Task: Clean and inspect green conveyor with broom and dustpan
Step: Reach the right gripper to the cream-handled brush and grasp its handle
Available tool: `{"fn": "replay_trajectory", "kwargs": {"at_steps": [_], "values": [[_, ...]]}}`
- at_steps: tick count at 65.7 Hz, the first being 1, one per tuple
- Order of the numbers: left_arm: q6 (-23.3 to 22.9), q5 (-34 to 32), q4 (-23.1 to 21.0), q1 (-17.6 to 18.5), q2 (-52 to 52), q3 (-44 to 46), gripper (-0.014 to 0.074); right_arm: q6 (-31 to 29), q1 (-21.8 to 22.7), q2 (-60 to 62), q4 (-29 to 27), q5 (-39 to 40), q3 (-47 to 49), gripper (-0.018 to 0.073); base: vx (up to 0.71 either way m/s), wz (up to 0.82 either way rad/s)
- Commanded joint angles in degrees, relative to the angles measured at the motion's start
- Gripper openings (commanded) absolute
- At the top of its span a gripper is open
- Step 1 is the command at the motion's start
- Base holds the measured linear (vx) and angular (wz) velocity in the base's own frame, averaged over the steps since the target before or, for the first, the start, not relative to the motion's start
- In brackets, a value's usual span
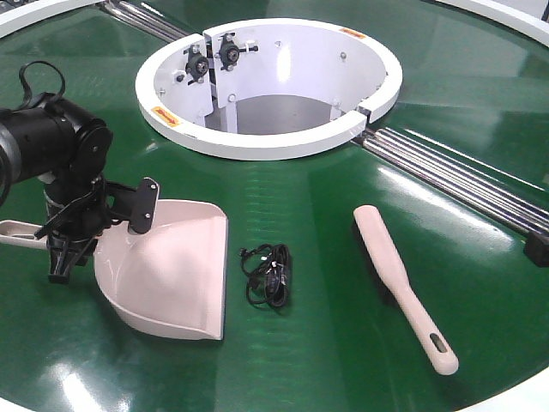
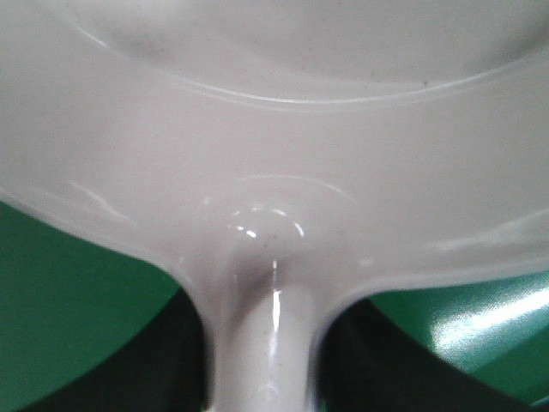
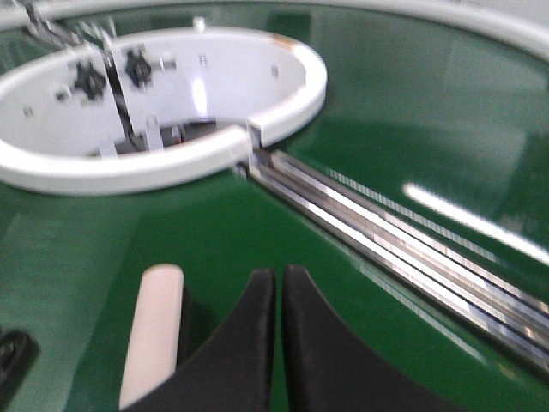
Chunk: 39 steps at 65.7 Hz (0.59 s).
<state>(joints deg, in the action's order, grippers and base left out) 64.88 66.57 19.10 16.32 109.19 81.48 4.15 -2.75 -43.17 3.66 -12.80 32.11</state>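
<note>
On green conveyor [image 1: 343, 283], left gripper [image 1: 64, 253] tight around dustpan [image 1: 171, 275], right gripper [image 3: 280, 279] fingers [image 3: 326, 360] together.

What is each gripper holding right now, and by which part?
The left gripper clasps the dustpan by its handle, close to the scoop. The right gripper is shut on nothing; the broom lies beside it.

Left gripper [image 1: 62, 256] on dustpan [image 1: 171, 275] handle — broom [image 1: 402, 287] lying apart on green conveyor [image 1: 326, 257].
</note>
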Motion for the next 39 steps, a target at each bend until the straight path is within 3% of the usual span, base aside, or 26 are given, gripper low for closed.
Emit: {"fn": "replay_trajectory", "kwargs": {"at_steps": [1,11,23,31,39], "values": [[0.31,1.29,0.53,0.44,-2.83,1.63,-0.0006,-0.60,0.49,-2.50,0.64,-4.44,6.02,0.0080,0.00,0.00],[0.31,1.29,0.53,0.44,-2.83,1.63,-0.0006,-1.07,-1.68,-5.88,0.64,-15.11,12.02,0.0251,0.00,0.00],[0.31,1.29,0.53,0.44,-2.83,1.63,-0.0006,-1.27,-7.81,-10.03,1.02,-20.64,15.97,0.0466,0.00,0.00],[0.31,1.29,0.53,0.44,-2.83,1.63,-0.0006,0.47,-11.33,-13.81,0.82,-22.40,17.74,0.0551,0.00,0.00],[0.31,1.29,0.53,0.44,-2.83,1.63,-0.0006,2.38,-13.62,-19.58,0.68,-26.35,20.82,0.0570,0.00,0.00]]}}
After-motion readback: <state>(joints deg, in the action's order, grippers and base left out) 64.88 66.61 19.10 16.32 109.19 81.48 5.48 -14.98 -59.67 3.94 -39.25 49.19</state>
